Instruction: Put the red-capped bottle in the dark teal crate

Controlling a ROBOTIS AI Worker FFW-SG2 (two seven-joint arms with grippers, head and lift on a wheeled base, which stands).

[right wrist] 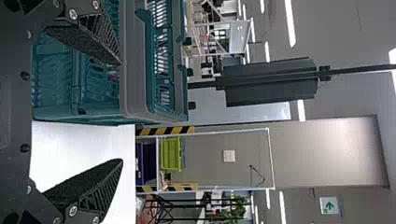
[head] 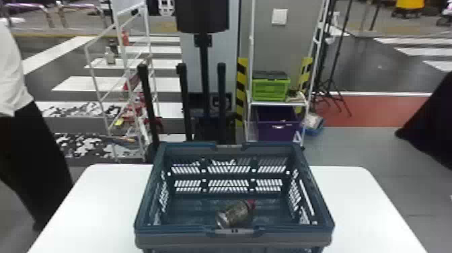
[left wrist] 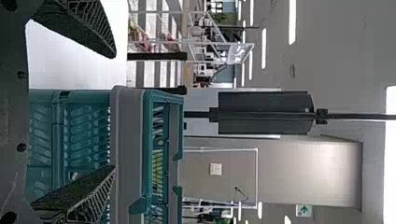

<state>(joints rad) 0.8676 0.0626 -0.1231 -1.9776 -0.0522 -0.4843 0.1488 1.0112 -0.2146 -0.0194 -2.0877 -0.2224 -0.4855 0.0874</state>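
One red-capped bottle (head: 234, 214) — greyish, possibly clear — lying in crate (head: 175, 238).

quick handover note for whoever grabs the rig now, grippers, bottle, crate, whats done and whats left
Left gripper: open, nothing held, by the crate.
Right gripper: open, nothing held, by the crate.
Dark teal slatted plastic crate: on the white table.
Clear bottle with red cap: lying on its side inside the crate, near the front wall, cap angled right and away.
Done: bottle is in the crate.
Left: nothing more on the task, it seems.
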